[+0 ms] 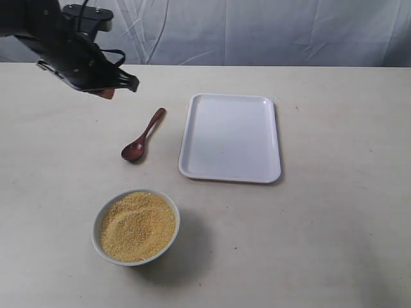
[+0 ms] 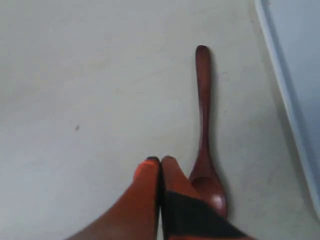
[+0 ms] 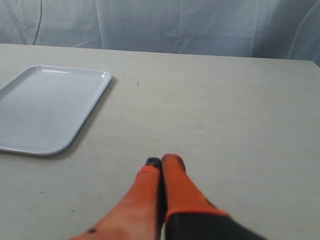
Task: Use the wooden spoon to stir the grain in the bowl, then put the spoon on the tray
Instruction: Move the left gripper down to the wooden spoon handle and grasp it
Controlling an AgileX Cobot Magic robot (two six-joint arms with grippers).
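Hovering over the far-left part of the table (image 1: pixel 334 224): left gripper (image 1: pixel 108 92), on a black arm angled down from the upper-left corner of the exterior view. Its orange fingertips (image 2: pixel 148 167) are pressed together with nothing between them, raised off the surface.

Wooden spoon (image 1: pixel 142 136): lies flat on the table, just right of the gripper and nearer the camera. Oval bowl toward the near side, handle slanting away toward the tray. Untouched; bare table all round it.

Bowl (image 1: pixel 97 221): near-left area, well apart from the spoon, heaped with grain (image 1: pixel 137 224).

Tray (image 1: pixel 230 136): centre, flat, nothing on it. Its left rim is near the spoon handle's tip but not touching.

Right half of the table: open surface as far as the cloth backdrop (image 1: pixel 257 32).

Right gripper (image 3: pixel 161 161): seen only in its wrist view, over bare table beside the tray. Fingers together, holding nothing.
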